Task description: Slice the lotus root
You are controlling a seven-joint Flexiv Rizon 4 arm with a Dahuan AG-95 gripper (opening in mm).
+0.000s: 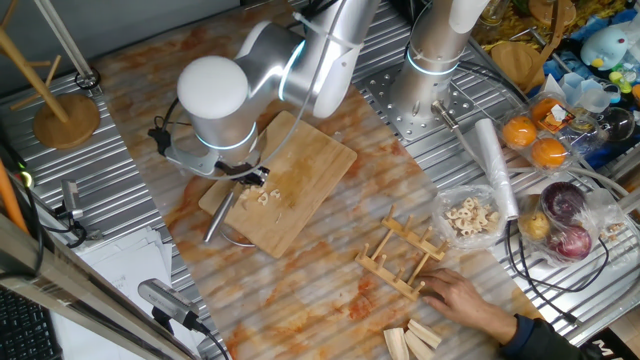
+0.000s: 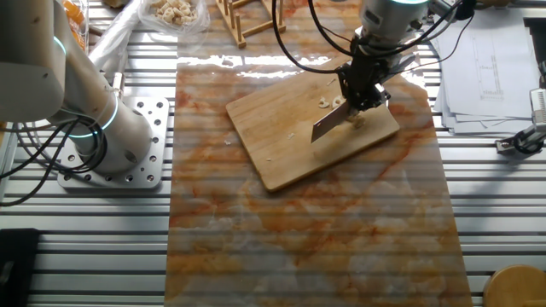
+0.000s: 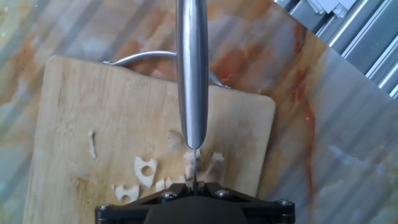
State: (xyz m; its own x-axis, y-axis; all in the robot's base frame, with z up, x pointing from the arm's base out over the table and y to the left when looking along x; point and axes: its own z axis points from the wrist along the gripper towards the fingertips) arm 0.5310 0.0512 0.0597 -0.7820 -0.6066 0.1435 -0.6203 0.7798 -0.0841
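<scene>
Marbled orange-and-cream desk (image 2: 316, 247) fills the middle of the scene, with ribbed metal plates on either side and a wooden cutting board (image 2: 290, 145) lying at an angle on it. From the other fixed view, the end effector (image 2: 365, 89) sits over the board's 2 o'clock corner, clamped on a knife (image 2: 331, 122) whose blade slants down toward the wood; the fingers themselves are hidden, so how wide they stand cannot be read. The lotus root (image 3: 186, 171) is on the board directly under the blade, already in several pale holed pieces, with more slices (image 3: 145, 169) lying just beside it at 9 o'clock in the hand view. A person's hand (image 1: 470, 298) rests near a wooden rack (image 1: 405, 255) at the desk's 4 o'clock side, well apart from the cutting.

Slicing looks well under way, the blade mid-stroke on what remains. Next, I judge, the knife should lift, shift slightly along the remaining chunk, and press straight down again.
</scene>
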